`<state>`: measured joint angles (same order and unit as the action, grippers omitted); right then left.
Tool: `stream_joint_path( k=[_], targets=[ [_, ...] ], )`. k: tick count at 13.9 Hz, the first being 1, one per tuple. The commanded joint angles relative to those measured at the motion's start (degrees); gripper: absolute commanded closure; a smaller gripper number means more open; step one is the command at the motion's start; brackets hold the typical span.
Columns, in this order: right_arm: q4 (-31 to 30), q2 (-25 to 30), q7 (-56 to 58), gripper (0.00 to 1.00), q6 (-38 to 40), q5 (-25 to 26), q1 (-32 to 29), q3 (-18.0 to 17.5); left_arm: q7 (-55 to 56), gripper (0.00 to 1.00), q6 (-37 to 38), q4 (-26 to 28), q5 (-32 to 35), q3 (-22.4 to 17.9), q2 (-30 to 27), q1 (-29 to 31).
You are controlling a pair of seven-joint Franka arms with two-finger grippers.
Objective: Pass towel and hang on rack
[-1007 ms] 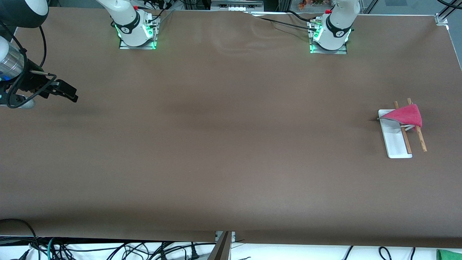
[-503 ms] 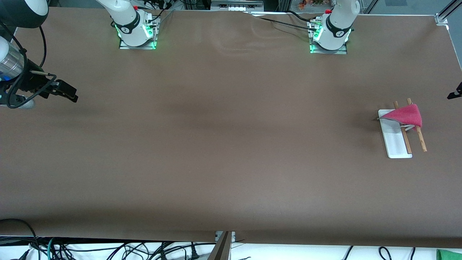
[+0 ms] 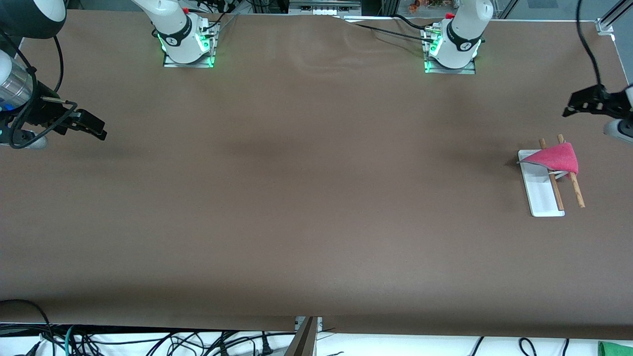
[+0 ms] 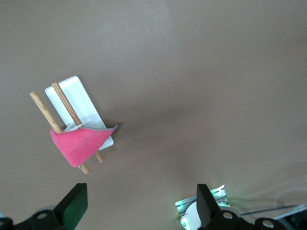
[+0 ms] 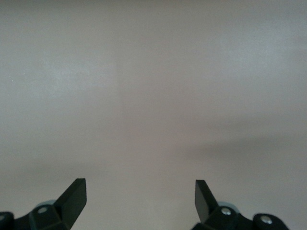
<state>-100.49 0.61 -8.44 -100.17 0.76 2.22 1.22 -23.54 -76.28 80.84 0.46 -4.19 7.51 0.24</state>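
Front view is taken from high across the table (image 3: 316, 207), facing both arm bases – whole tabletop covered. Left wrist view is aimed down from well above; the rack (image 4: 88, 112) and towel (image 4: 79, 145) are seen there and in the front view. Right wrist view is aimed down at bare tabletop only.

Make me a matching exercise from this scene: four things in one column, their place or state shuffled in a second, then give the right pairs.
1. towel
2. rack
3. left gripper
4. right gripper

A. open, over the table's right-arm end
B. white base on the table
C. draped over the wooden rods
D. open, in the air near the rack

Pairs: 1-C, 2-B, 3-D, 4-A
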Motion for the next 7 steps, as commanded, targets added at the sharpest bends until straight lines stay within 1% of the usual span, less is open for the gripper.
stream_joint_path(
  k=[1,3,5,7],
  targets=[
    [0.2,0.1,1.1,0.00,-0.1,-0.8,-0.7,-0.3,5.5,0.00,-9.1,11.6,1.2,-0.3,-7.8,-2.2],
    [0.2,0.1,1.1,0.00,0.0,-0.8,-0.7,-0.3,6.4,0.00,-16.2,15.5,-1.1,-0.3,-9.3,-2.2],
    [0.2,0.1,1.1,0.00,-0.1,-0.8,-0.7,-0.3,8.9,0.00,-19.0,18.2,-0.7,-0.1,-10.9,-2.4],
    [0.2,0.1,1.1,0.00,-0.1,-0.8,-0.7,-0.3,20.7,0.00,-19.0,19.4,-0.7,1.8,-11.5,-3.1]
  ],
)
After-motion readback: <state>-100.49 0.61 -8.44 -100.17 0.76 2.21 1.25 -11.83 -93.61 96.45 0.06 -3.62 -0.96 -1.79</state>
